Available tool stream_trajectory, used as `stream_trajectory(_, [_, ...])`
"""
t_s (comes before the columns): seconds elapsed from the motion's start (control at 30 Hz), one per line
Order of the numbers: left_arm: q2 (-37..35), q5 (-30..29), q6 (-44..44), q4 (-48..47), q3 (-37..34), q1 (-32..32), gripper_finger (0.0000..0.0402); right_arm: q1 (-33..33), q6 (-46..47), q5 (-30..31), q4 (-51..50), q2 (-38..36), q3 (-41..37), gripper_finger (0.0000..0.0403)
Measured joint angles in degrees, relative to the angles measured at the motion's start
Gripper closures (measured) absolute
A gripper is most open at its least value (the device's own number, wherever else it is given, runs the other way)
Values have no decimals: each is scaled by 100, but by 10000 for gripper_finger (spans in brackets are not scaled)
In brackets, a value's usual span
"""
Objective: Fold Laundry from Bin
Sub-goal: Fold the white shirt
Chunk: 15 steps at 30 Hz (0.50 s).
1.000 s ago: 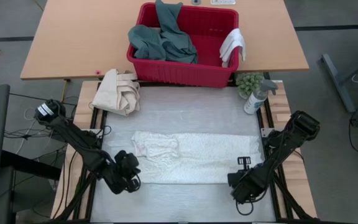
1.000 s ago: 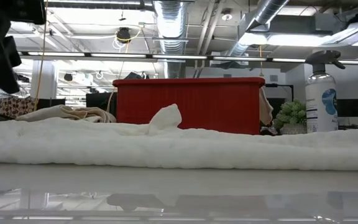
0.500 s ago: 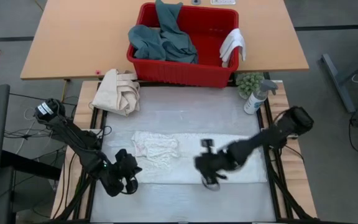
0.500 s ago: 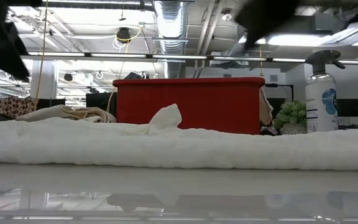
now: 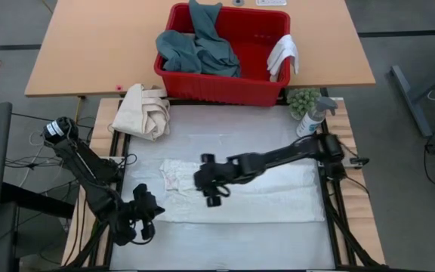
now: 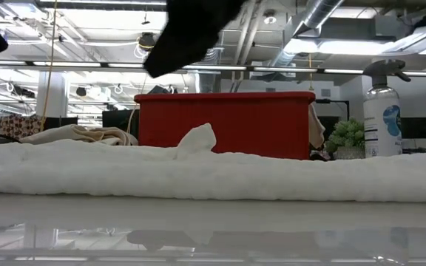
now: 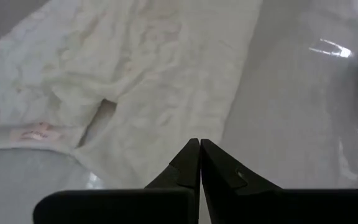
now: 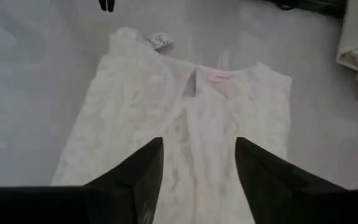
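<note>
The right gripper is hovering with its jaws apart and empty over the white textured towel, above the end of the towel that lies toward the left arm, where the cloth is bunched and a small tag shows. The left gripper is waiting just off the towel's near corner at that same end, jaws pressed shut on nothing.

The towel is lying as a long folded strip across the middle of the glossy grey mat. To fold it cleanly, the right gripper would probably do best to come down on the towel's bunched end, pinch through all its layers at the edge, lift only enough to clear the rest of the towel, and carry that end over toward the far end so the edges line up. A shallow pinch on the top layer risks peeling the fold open.

Beyond the towel's far side, the red bin is sitting on the wooden table, the teal-green garment spilling over one corner and a small white cloth draped over the opposite rim. A cream canvas bundle is resting beyond the towel's bunched end, and a spray bottle and small plant are standing beyond its other end. From table height, an open workshop ceiling with exposed ducts and strip lights is filling the background behind the towel.
</note>
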Motion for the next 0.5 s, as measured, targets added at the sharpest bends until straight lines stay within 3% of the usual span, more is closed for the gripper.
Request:
stream_trajectory(0.2, [2, -150, -340, -138, 0, -2, 389, -51, -1107, 6, -874, 1112, 1592, 173])
stream_trajectory(0.5, [2, -410, -599, -251, -2, 0, 384, -161, -1564, -115, -1084, 1775, 2051, 182])
